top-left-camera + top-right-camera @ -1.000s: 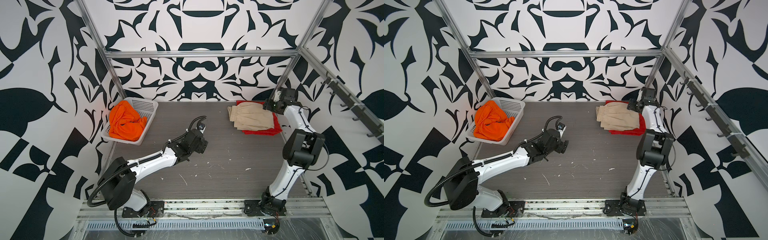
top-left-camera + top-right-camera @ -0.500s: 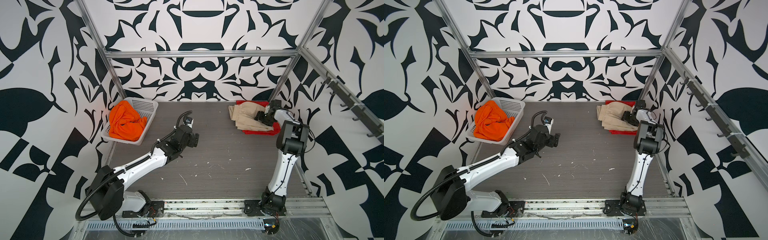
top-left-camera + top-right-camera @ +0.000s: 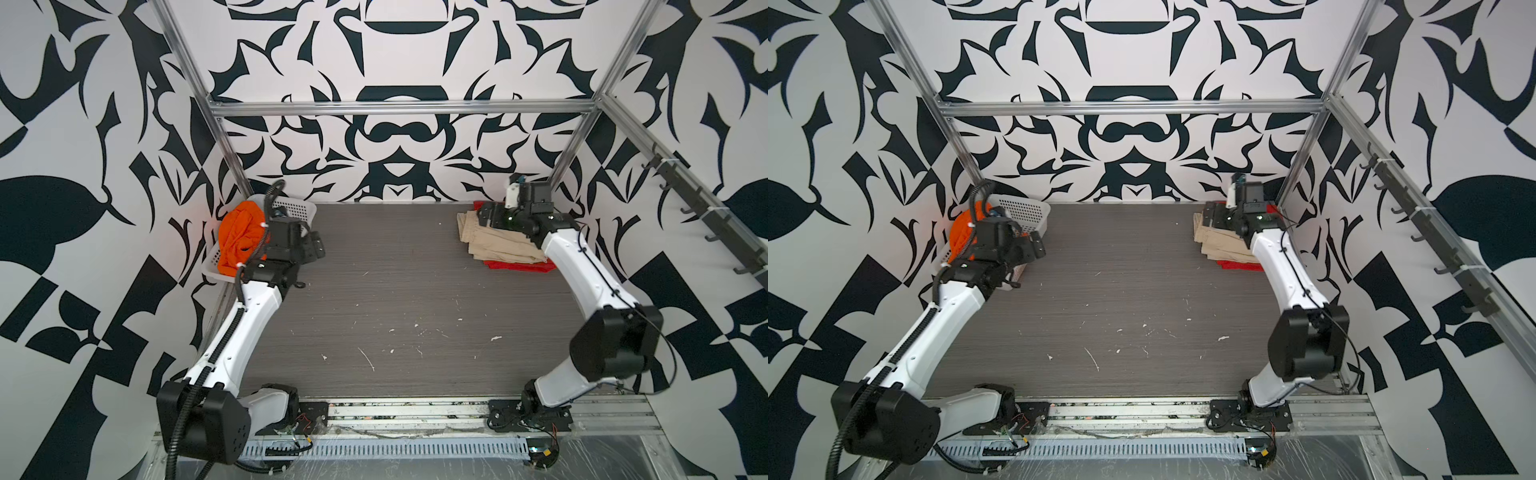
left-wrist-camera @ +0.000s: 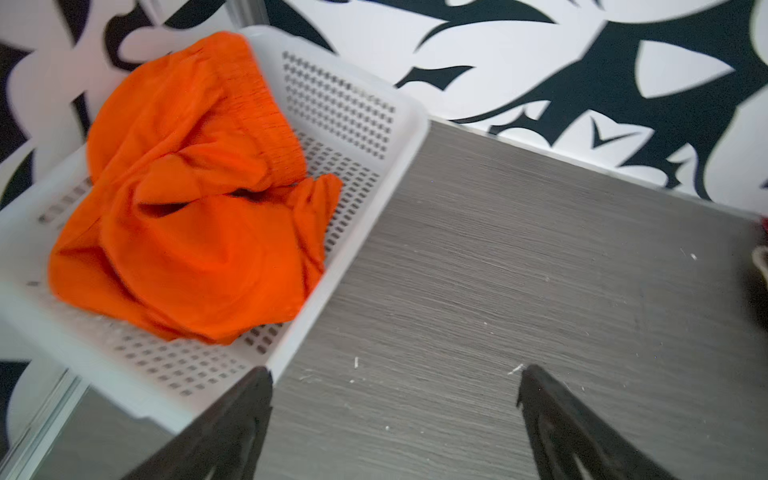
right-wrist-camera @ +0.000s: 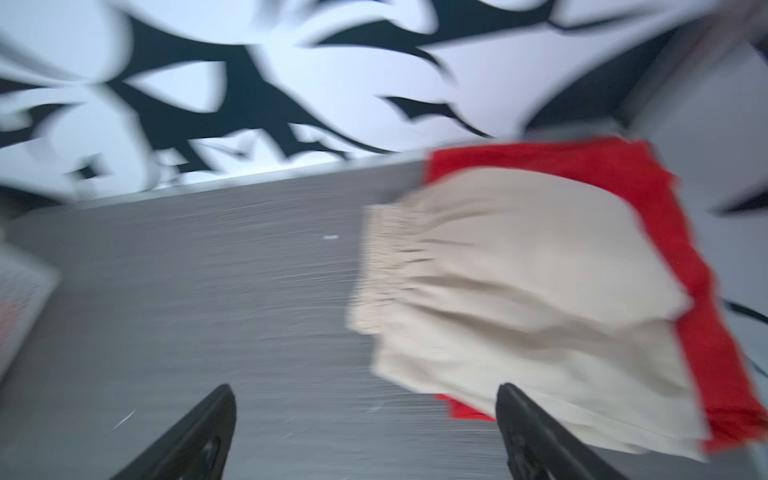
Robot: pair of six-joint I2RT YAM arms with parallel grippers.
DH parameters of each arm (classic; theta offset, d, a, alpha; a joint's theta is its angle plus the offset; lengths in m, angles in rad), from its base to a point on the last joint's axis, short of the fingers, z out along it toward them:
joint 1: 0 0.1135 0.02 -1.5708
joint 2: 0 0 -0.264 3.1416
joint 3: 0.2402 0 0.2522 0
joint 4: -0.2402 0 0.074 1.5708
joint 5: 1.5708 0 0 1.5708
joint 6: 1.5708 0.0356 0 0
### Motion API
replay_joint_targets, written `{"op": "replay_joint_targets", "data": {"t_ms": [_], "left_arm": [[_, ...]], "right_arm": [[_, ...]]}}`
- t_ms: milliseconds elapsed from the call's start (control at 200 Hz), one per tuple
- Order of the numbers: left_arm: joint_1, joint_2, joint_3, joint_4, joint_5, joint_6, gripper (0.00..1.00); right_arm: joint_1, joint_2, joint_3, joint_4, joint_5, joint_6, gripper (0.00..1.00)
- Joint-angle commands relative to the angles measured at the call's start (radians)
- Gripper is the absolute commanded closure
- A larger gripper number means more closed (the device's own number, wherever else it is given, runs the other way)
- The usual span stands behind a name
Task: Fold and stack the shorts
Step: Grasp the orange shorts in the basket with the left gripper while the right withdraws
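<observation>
Black-and-white patterned walls point(image 3: 395, 62) close in a grey wood-grain tabletop point(image 3: 395, 291), bare across its middle apart from pale specks. At the far left corner sits a white perforated plastic basket point(image 3: 296, 209) with the bright orange fabric shorts point(image 4: 187, 232) crumpled inside, their gathered elastic waistband lying toward the basket's back wall. At the far right corner the beige shorts point(image 5: 519, 291) lie folded on top of the red shorts point(image 5: 623, 166), whose edges show around them. Two pairs look done and stacked, so the step in hand is probably fetching the orange pair. The left gripper point(image 4: 394, 374) hangs over the table just beside the basket's near rim, jaws spread wide and empty. The right gripper point(image 5: 365, 388) hovers by the edge of the stack, also wide open with nothing between its fingers; its wrist view is blurred. To do this well, the left arm should go over the rim rather than into it, come down on the waistband and not the loose middle, pinch one layer firmly, and lift high enough that the trailing legs clear the wall without tipping the light basket. The right arm would do best to stay off the finished stack, then meet the garment over the open middle to spread it flat.
</observation>
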Motion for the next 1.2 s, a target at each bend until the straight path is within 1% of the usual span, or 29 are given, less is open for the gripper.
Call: {"op": "replay_joint_targets", "data": {"t_ms": [0, 70, 145, 260, 315, 505, 600, 680, 760, 770, 785, 845, 860, 910, 990, 1020, 1035, 1195], "left_arm": [[0.161, 0.101, 0.075, -0.187, 0.145, -0.009, 0.01], [0.236, 0.172, 0.129, -0.228, 0.179, 0.004, 0.0], [0.287, 0.248, 0.186, -0.252, 0.202, 0.028, 0.01], [0.341, 0.371, 0.275, -0.28, 0.222, 0.046, 0.0], [0.359, 0.431, 0.316, -0.288, 0.238, 0.05, 0.0], [0.393, 0.632, 0.459, -0.276, 0.239, 0.059, 0.0], [0.394, 0.75, 0.539, -0.295, 0.206, 0.056, 0.0], [0.393, 0.843, 0.595, -0.298, 0.172, 0.053, 0.03], [0.393, 0.916, 0.633, -0.282, 0.161, 0.047, 0.14], [0.393, 0.924, 0.639, -0.28, 0.16, 0.047, 0.18], [0.394, 0.935, 0.644, -0.278, 0.157, 0.045, 0.21], [0.392, 0.967, 0.668, -0.273, 0.154, 0.044, 0.44], [0.393, 0.971, 0.672, -0.271, 0.153, 0.044, 0.48], [0.392, 0.969, 0.679, -0.261, 0.149, 0.045, 0.67], [0.388, 0.926, 0.68, -0.251, 0.153, 0.059, 0.9], [0.383, 0.903, 0.68, -0.251, 0.153, 0.066, 0.97], [0.381, 0.885, 0.679, -0.252, 0.152, 0.07, 1.0], [0.315, 0.669, 0.682, -0.257, 0.162, 0.137, 1.0]], "right_arm": [[0.116, -0.057, -0.116, 0.054, 0.007, 0.045, 0.01], [0.202, -0.092, -0.175, 0.092, 0.004, 0.064, 0.0], [0.279, -0.119, -0.227, 0.122, 0.011, 0.086, 0.01], [0.346, -0.122, -0.265, 0.149, -0.013, 0.125, 0.01], [0.367, -0.111, -0.267, 0.144, -0.018, 0.131, 0.01], [0.405, -0.08, -0.271, 0.132, -0.023, 0.136, 0.01], [0.412, -0.071, -0.271, 0.127, -0.025, 0.133, 0.01], [0.413, -0.07, -0.267, 0.123, -0.021, 0.13, 0.01], [0.415, -0.069, -0.27, 0.126, -0.02, 0.129, 0.01], [0.415, -0.072, -0.27, 0.126, -0.02, 0.129, 0.01], [0.416, -0.072, -0.27, 0.126, -0.021, 0.129, 0.0], [0.415, -0.071, -0.271, 0.127, -0.022, 0.125, 0.0], [0.416, -0.071, -0.271, 0.129, -0.021, 0.125, 0.0], [0.415, -0.075, -0.273, 0.132, -0.02, 0.125, 0.0], [0.415, -0.08, -0.274, 0.132, -0.024, 0.125, 0.0], [0.415, -0.081, -0.274, 0.133, -0.025, 0.124, 0.0], [0.415, -0.083, -0.274, 0.134, -0.025, 0.124, 0.01], [0.415, -0.096, -0.272, 0.164, -0.045, 0.139, 0.01]]}}
